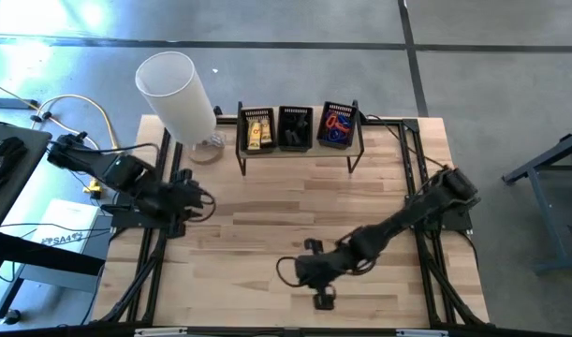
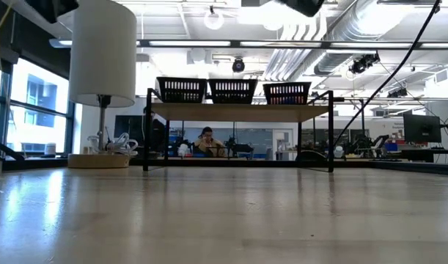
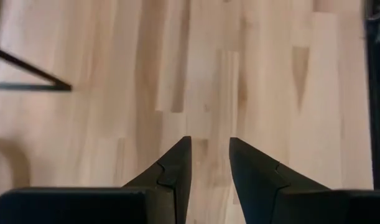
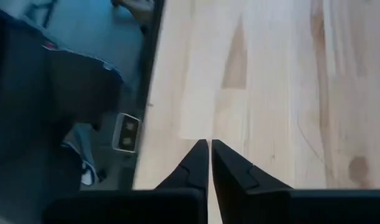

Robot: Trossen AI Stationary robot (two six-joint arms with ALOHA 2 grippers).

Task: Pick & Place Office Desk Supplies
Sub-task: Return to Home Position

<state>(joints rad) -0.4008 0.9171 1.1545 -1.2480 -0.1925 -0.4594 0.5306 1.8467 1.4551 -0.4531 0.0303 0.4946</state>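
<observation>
The left arm [image 1: 126,173] is raised at the left side of the surface [image 1: 267,225]. The left jaws are released, with a clear gap between the fingers [image 3: 176,168] and nothing in it. Only bare wood shows ahead of them and beneath them.

The right arm [image 1: 398,225] reaches in from the right side toward the middle of the near edge. The right jaws are clenched on nothing, the fingers [image 4: 196,163] almost meeting. Wood lies ahead of them, and the edge of the surface runs just beside them, with floor and dark frame parts beyond it.

All the supplies are well apart from both pairs of jaws, on the shelf [image 2: 238,111] at the far edge. The shelf is farther from the right jaws than from the left jaws. Three black bins stand on it in a row:
- The left bin [image 2: 181,90], the one nearest the left jaws, holds yellow packets [image 1: 257,131].
- The middle bin [image 2: 232,91] holds dark clips [image 1: 296,131].
- The right bin [image 2: 287,93] holds red and blue bands [image 1: 338,126].

A lamp [image 1: 178,89] with a white cylinder shade stands left of the shelf, on the far side of the left jaws and nearer to them than any bin.

Beyond the surface, seen under the shelf, a person [image 2: 207,139] sits in the room behind.
</observation>
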